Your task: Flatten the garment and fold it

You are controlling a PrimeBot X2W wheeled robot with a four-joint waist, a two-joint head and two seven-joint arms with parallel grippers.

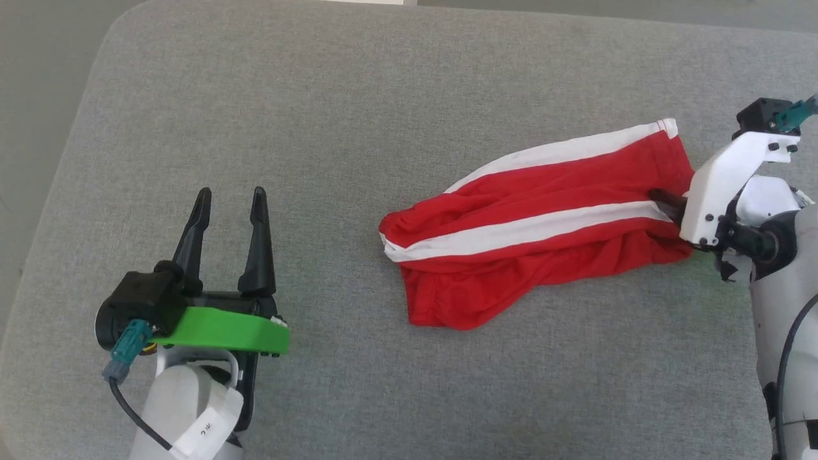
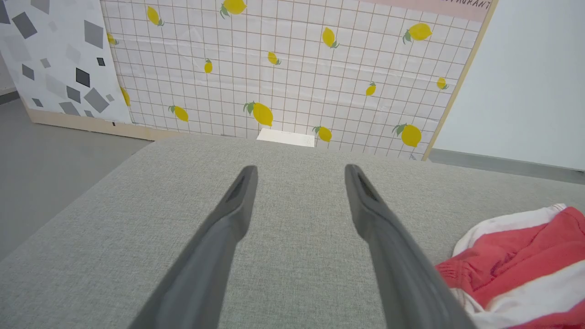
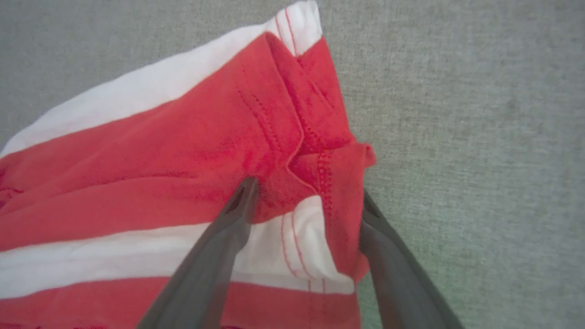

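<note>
The garment (image 1: 530,211) is bright red with white stripes. It lies bunched and elongated on the grey cushion (image 1: 358,96), right of centre. My right gripper (image 1: 664,201) is at its right end. In the right wrist view the right gripper (image 3: 307,189) is open, its two fingers straddling the hemmed edge of the garment (image 3: 160,151), with one finger (image 3: 219,246) lying on the red cloth. My left gripper (image 1: 231,191) stands open over bare cushion at the lower left, well apart from the garment. In the left wrist view the left gripper (image 2: 300,168) holds nothing, and the garment (image 2: 516,260) shows at the lower right.
The cushion's rounded edge (image 1: 83,108) runs along the left, with floor beyond it. A lemon-patterned grid board (image 2: 283,68) and a board with grey shapes (image 2: 50,59) stand behind the cushion's far side. A small white sheet (image 2: 285,137) lies at the lemon board's foot.
</note>
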